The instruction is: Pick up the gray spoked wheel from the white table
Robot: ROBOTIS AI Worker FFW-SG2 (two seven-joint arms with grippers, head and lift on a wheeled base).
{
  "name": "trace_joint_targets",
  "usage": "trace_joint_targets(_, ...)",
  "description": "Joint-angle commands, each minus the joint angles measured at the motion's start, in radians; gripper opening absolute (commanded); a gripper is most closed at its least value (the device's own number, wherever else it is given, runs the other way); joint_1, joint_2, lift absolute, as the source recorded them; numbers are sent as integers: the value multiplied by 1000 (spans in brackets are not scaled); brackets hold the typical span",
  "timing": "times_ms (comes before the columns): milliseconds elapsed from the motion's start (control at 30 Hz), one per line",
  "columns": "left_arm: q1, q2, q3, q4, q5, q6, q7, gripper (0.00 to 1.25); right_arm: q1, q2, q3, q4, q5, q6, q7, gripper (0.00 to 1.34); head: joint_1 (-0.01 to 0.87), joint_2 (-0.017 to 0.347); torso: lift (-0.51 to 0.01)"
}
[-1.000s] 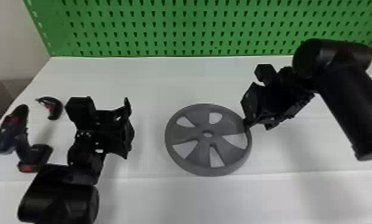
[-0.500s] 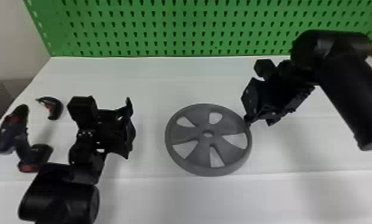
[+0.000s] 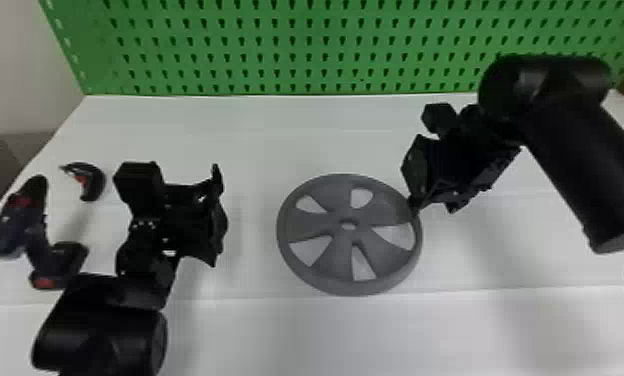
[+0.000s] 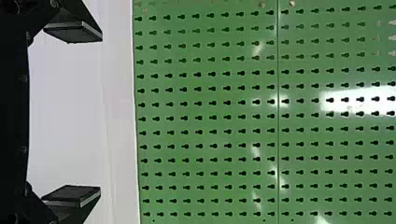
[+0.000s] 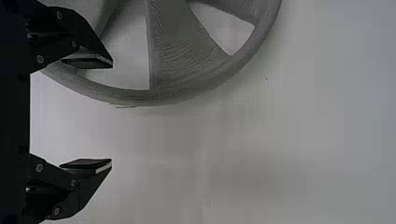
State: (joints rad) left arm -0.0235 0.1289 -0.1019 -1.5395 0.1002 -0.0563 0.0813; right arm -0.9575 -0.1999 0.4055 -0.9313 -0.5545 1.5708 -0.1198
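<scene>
At table centre, head view: gray spoked wheel (image 3: 333, 255) flat on the white table (image 3: 256, 150), ungripped.
Wheel, build: fine ridged lines on a spoke in right wrist view; probably printed plastic. Likely stiff, fairly light for its breadth, not fragile in ordinary handling.
Wheel, grip: ridges may give some bite, but the curved rim could still slip or swivel between flat pads.
Best hold: rim at the robot's right, one finger down through a gap between spokes, the other outside. Held at one side, it will probably sag at the far edge; a deep, square bite should help.
Right gripper (image 5: 111, 113): fingers part open, one over the wheel, the other over bare table. Touching or just above, cannot tell.
Right arm (image 3: 576, 165): comes in from the right edge, bent at the joint, gripper angled down toward the rim.
Next: judged to be lining up and lowering around the rim, then closing.
Left gripper (image 4: 101, 113): wide, empty, toward the green pegboard (image 3: 326, 50); well apart from the wheel.
Table, left side: drill (image 3: 6, 225), small curved tool (image 3: 93, 182) behind it.
</scene>
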Motion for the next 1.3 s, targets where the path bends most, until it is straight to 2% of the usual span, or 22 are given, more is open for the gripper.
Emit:
trace_joint_targets(0, 1, 0, -2, 1, -1, 4, 0, 1120, -10, 23, 3, -4, 82, 1, 0, 835, 767, 35, -107)
trace_joint_targets(200, -1, 0, -12, 1, -1, 13, 0, 1120, -18, 46, 6, -8, 153, 1, -11, 835, 767, 35, -107)
trace_joint_targets(300, -1, 0, -15, 2, -2, 20, 0, 1120, -23, 54, 21, -6, 151, 1, -67, 835, 767, 35, -107)
trace_joint_targets(333, -3, 0, -18, 2, -4, 21, 0, 1120, -23, 56, 23, -6, 128, -3, -96, 835, 767, 35, -107)
trace_joint_targets(367, -1, 0, -18, 2, -4, 23, 0, 1120, -23, 56, 19, -1, 85, -14, -139, 835, 767, 35, -107)
trace_joint_targets(400, -1, 0, -19, 2, -4, 24, 0, 1120, -23, 56, 15, 2, -10, -31, -247, 835, 767, 35, -107)
trace_joint_targets(433, 1, 0, -19, 2, -4, 26, 0, 1120, -20, 54, 15, 2, -168, -64, -434, 835, 767, 35, -107)
trace_joint_targets(467, 2, 0, -18, 2, -2, 26, 0, 1120, -15, 54, 19, 2, -274, -95, -554, 835, 767, 35, -107)
trace_joint_targets(500, 4, 0, -18, 2, -1, 26, 0, 1120, -12, 54, 23, 5, -357, -126, -633, 835, 767, 35, -107)
trace_joint_targets(567, 4, 0, -21, 2, -1, 26, 0, 1120, -10, 56, 9, 23, -469, -137, -713, 835, 767, 35, -107)
trace_joint_targets(667, 1, 0, -25, 2, -2, 26, 0, 1120, -17, 59, -7, 49, -544, -120, -741, 835, 767, 35, -107)
trace_joint_targets(833, 1, 0, -24, 2, -4, 26, 0, 1120, -23, 62, -60, 111, -621, -78, -762, 835, 767, 35, -107)
trace_joint_targets(967, 2, 0, -22, 2, -4, 26, 0, 1120, -32, 69, -105, 167, -628, -37, -768, 836, 767, 35, -107)
trace_joint_targets(1267, 1, 0, -22, 2, -4, 26, 0, 1120, -17, 74, -221, 207, -604, 0, -773, 836, 767, 35, -107)
